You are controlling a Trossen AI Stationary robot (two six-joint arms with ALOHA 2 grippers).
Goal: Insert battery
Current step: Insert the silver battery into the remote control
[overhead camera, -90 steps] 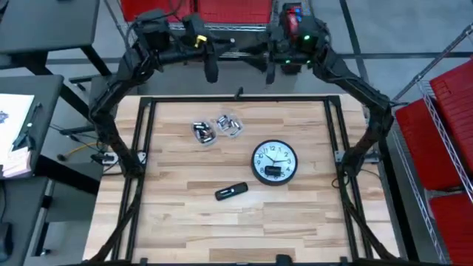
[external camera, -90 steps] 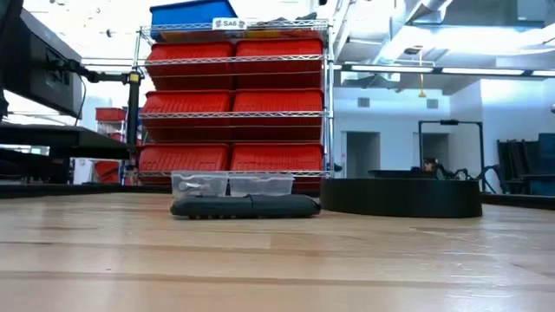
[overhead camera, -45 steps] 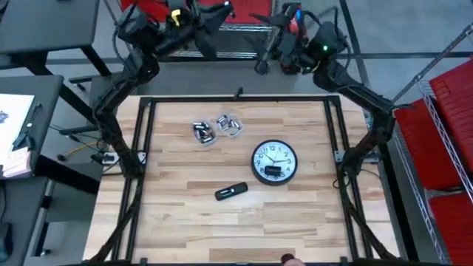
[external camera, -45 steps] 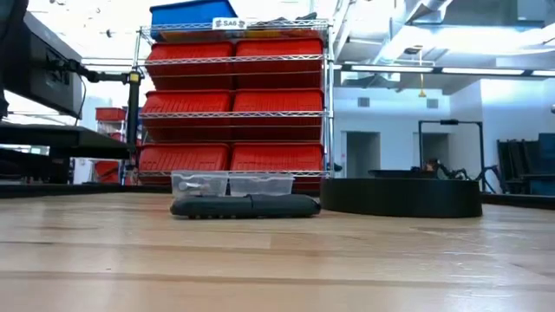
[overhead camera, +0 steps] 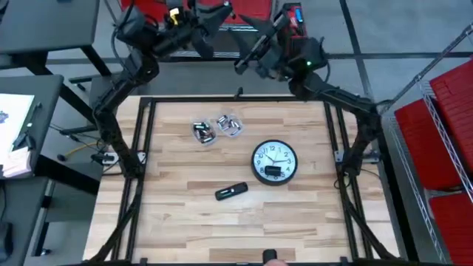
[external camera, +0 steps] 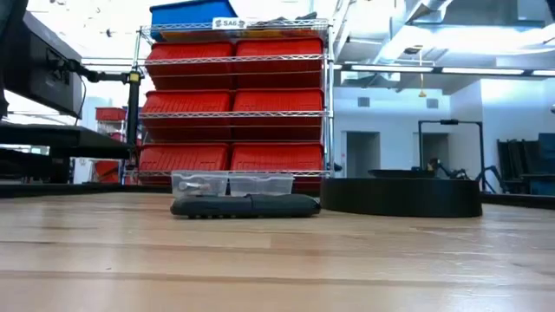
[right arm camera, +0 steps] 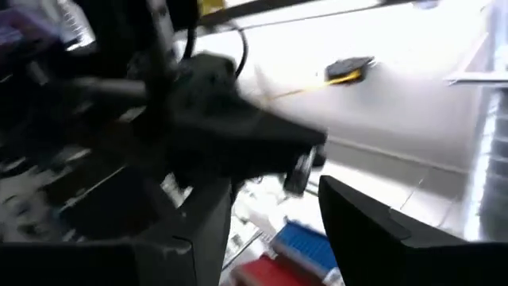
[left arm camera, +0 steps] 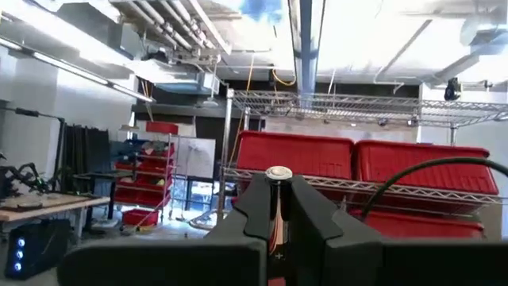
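Observation:
A round wall clock (overhead camera: 274,162) lies flat right of the table's middle; it is a low dark disc (external camera: 401,197) in the low view. A dark remote (overhead camera: 231,191) (external camera: 245,205) lies nearer the front edge. Two clear trays of batteries (overhead camera: 204,132) (overhead camera: 229,124) stand at the far side. Both grippers hang high beyond the table's far edge, away from all of these. My left gripper (overhead camera: 220,12) (left arm camera: 278,191) is shut and holds a battery. My right gripper (overhead camera: 242,64) (right arm camera: 274,199) is open, with nothing in it, and points toward the left arm.
A black frame (overhead camera: 145,133) runs around the wooden tabletop. A shelf of red bins (external camera: 234,104) stands beyond the far edge. A side table with papers (overhead camera: 18,133) is on the left, and red bins on a rack (overhead camera: 443,125) on the right.
Both grippers have swung up from hanging over the table's far edge. The left one has tipped up and gone farther back. The right one has turned and reached toward the left arm. The clock, remote and trays have stayed put.

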